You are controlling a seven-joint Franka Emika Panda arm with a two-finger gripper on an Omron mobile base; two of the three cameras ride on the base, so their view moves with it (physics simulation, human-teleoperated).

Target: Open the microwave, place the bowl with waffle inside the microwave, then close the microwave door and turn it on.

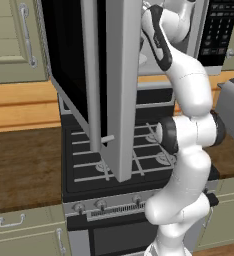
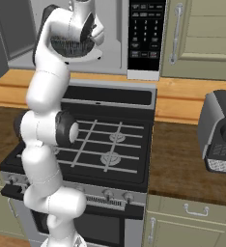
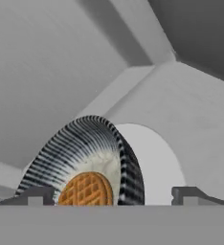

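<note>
No writing is legible on the microwave [image 2: 110, 36] keypad. One microwave door [image 1: 96, 80] stands swung open. One bowl with waffle [image 3: 87, 165] sits inside the microwave on its white turntable. The gripper [image 3: 113, 195] jaws are apart, straddling the bowl's rim without clamping it.

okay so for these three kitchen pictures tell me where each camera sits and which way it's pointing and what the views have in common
Left base view: behind the arm to its left, looking forward over the stove at the open microwave door; the white arm rises at right.
Right base view: behind to the right, facing the stove and microwave; the arm rises at left.
Hand view: on the hand, looking along the gripper into the microwave's grey cavity at the bowl with waffle; both fingertips show.
Both base views share the stove, arm and microwave keypad.
</note>
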